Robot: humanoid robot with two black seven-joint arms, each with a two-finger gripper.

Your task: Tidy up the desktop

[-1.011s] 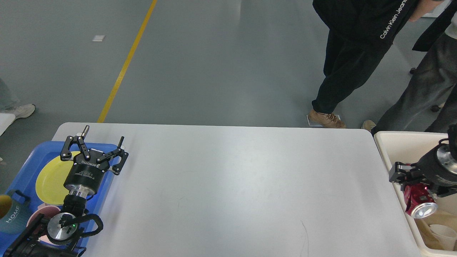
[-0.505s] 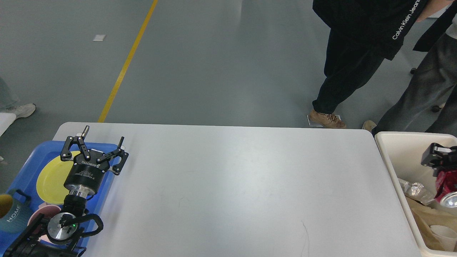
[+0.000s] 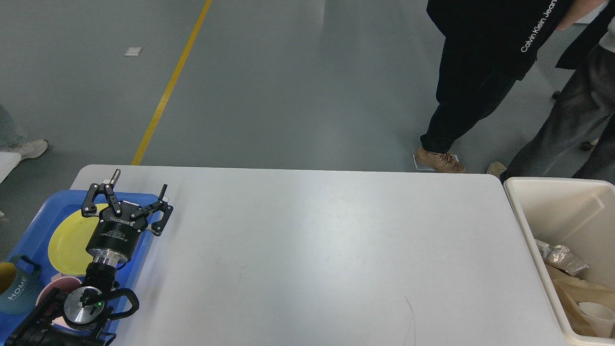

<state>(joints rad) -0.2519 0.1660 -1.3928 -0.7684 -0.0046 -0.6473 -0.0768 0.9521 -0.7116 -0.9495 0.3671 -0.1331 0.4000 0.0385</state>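
Note:
The desktop [image 3: 317,250] is a large white tabletop with rounded corners and faint dark scratches; nothing lies on its bare middle. My left gripper [image 3: 139,181] is open and empty, held above the far right edge of a blue tray [image 3: 33,235] at the table's left. My right gripper is out of view.
The blue tray holds a yellow plate [image 3: 69,240], a pink bowl [image 3: 53,293] and a dark mug marked HOME [image 3: 17,293]. A cream bin [image 3: 552,206] at the right holds crumpled plastic, brown paper and a paper cup. Two people stand beyond the far right edge.
My right arm, holding a red can over the cream bin, moved right and left the view. The left arm has not moved.

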